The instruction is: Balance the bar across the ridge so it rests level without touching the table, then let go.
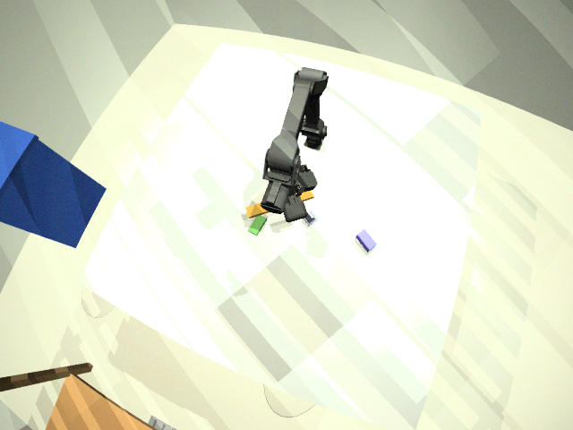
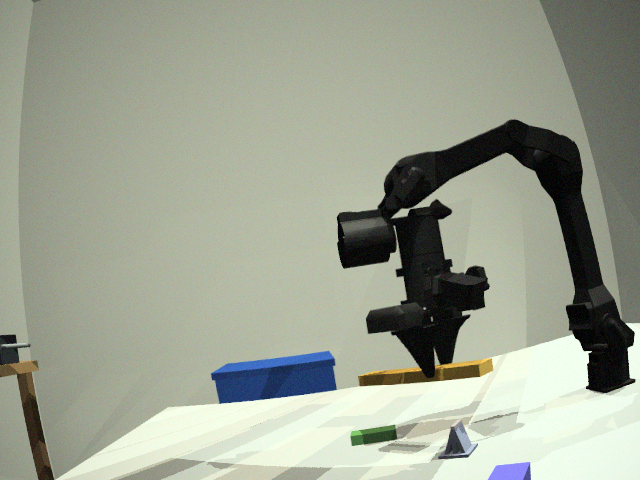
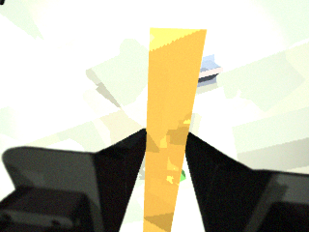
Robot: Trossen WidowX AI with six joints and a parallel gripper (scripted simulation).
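The long orange bar [image 1: 256,210] [image 2: 464,369] [image 3: 171,92] is held in the air, clear of the table. My gripper [image 2: 438,369] [image 3: 165,134] is shut on it near its middle, with a fingertip on each side. The small grey-blue ridge [image 1: 310,218] [image 2: 458,442] [image 3: 209,68] stands on the table, a wedge on a flat base. In the wrist view it shows just right of the bar's far part, partly hidden by it. In the exterior view the bar is well above the height of the ridge's top.
A green block [image 1: 257,225] [image 2: 373,435] [image 3: 182,175] lies near the ridge, partly below the bar in the wrist view. A purple block [image 1: 365,240] [image 2: 510,471] lies on the ridge's other side. A blue box [image 1: 50,194] [image 2: 275,378] stands beyond the table.
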